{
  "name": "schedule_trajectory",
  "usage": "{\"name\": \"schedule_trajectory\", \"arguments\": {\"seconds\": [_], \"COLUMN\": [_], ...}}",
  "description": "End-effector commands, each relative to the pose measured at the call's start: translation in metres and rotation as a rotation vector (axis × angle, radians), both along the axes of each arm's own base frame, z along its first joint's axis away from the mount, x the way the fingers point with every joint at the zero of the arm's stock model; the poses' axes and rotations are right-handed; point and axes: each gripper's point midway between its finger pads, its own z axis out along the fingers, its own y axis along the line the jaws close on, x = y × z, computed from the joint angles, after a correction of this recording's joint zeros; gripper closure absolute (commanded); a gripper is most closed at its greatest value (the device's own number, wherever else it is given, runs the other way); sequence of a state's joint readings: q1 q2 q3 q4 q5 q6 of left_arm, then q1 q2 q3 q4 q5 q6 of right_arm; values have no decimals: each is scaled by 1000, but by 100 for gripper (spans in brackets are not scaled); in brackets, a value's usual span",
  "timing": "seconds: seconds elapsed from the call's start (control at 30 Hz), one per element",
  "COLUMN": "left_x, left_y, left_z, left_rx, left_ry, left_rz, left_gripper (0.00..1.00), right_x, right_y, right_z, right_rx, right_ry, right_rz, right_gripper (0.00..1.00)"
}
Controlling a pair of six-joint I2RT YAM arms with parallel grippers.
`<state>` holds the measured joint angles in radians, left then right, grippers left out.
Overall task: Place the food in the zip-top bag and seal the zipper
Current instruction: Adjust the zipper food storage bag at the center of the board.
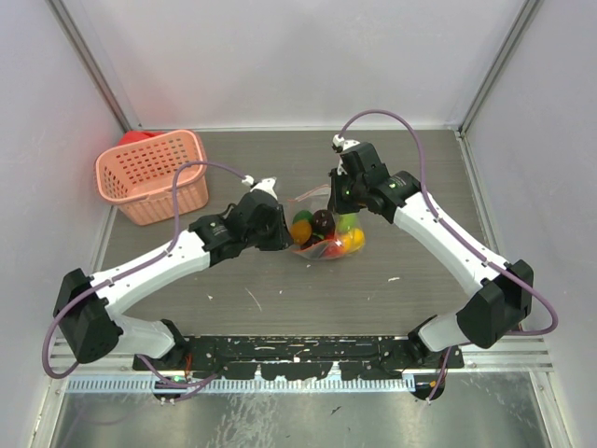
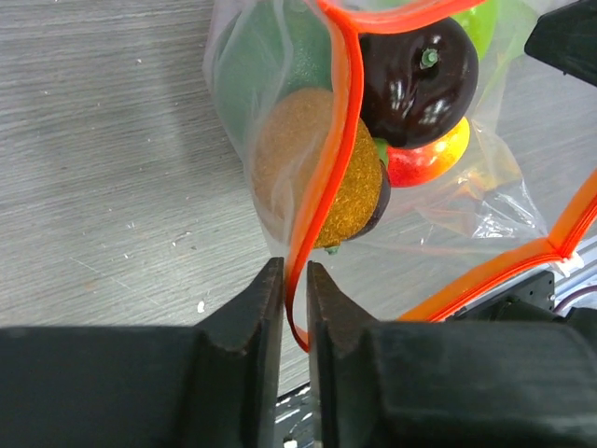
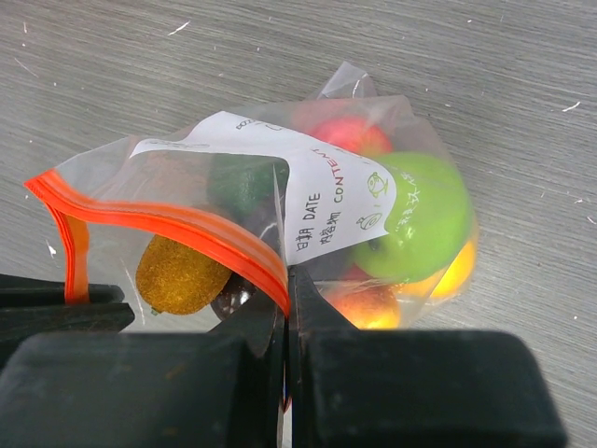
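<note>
Bag [image 1: 326, 229], seen from above, lies on the table [image 1: 420, 271] between the two grippers, with the food [image 1: 325, 222] inside it. The left gripper [image 1: 280, 233] sits at its left edge and the right gripper [image 1: 340, 198] at its far edge, both touching the plastic. The basket [image 1: 154, 175] stands well apart, far to the left of the left gripper.

From the left wrist, the left gripper's jaws stand only a narrow slit apart, and the zipper [image 2: 345, 140] runs down through that slit. I cannot tell whether they pinch the strip. Just ahead of the fingertips, inside the bag, lies a rough brown-orange fruit [image 2: 322, 177]. Beyond it to the right are a glossy dark fruit [image 2: 420, 79] and a red-yellow one [image 2: 429, 159]. The zipper's other side curves across to the right of the fingers, so the mouth gapes.

From the right wrist, the right gripper [image 3: 285, 280] has its jaws pressed together on the zipper [image 3: 177, 222], clamping the strip at the fingertips. From there the strip runs off to the left and bends down at its end. Straight ahead of the fingers is the bag's white label [image 3: 326, 196]. A green fruit [image 3: 424, 215] lies ahead to the right, a brown one [image 3: 177, 275] to the left, and a red one [image 3: 350, 135] farther ahead.
</note>
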<state>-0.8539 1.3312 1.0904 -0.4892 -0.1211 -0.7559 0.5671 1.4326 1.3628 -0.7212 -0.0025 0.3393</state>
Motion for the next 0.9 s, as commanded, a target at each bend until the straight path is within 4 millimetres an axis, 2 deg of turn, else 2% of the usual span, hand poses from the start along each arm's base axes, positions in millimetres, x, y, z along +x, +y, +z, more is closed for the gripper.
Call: {"name": "schedule_trajectory", "arguments": {"seconds": [0.0, 0.07, 0.27, 0.43, 0.53, 0.6, 0.7, 0.8, 0.87], "left_x": [7, 4, -7, -24, -32, -33, -32, -36, -36], "left_y": [-11, -9, 4, 10, 12, 15, 19, 16, 15], "left_z": [20, 31, 81, 115, 129, 125, 95, 66, 55], "left_rx": [-79, -85, -123, -164, -174, -152, -83, -37, -22], "left_ry": [-27, -36, -94, -95, -88, -83, -26, 52, 80], "left_rz": [-4, -9, -31, -72, -101, -99, -83, -88, -90], "left_gripper": [92, 100, 100, 100, 100, 100, 100, 100, 100], "right_x": [4, 3, 2, -1, -3, -4, -2, 0, 3], "right_y": [3, 1, -1, -3, -1, 2, 12, 22, 28], "right_z": [28, 31, 47, 58, 57, 54, 44, 27, 21], "right_rx": [65, 63, 58, 42, 39, 41, 65, 73, 70], "right_ry": [-82, -88, -112, -114, -102, -92, -78, -44, -30], "right_rz": [-2, -4, 6, 27, 41, 49, 67, 83, 96], "right_gripper": [100, 100, 100, 100, 99, 99, 99, 100, 98]}}
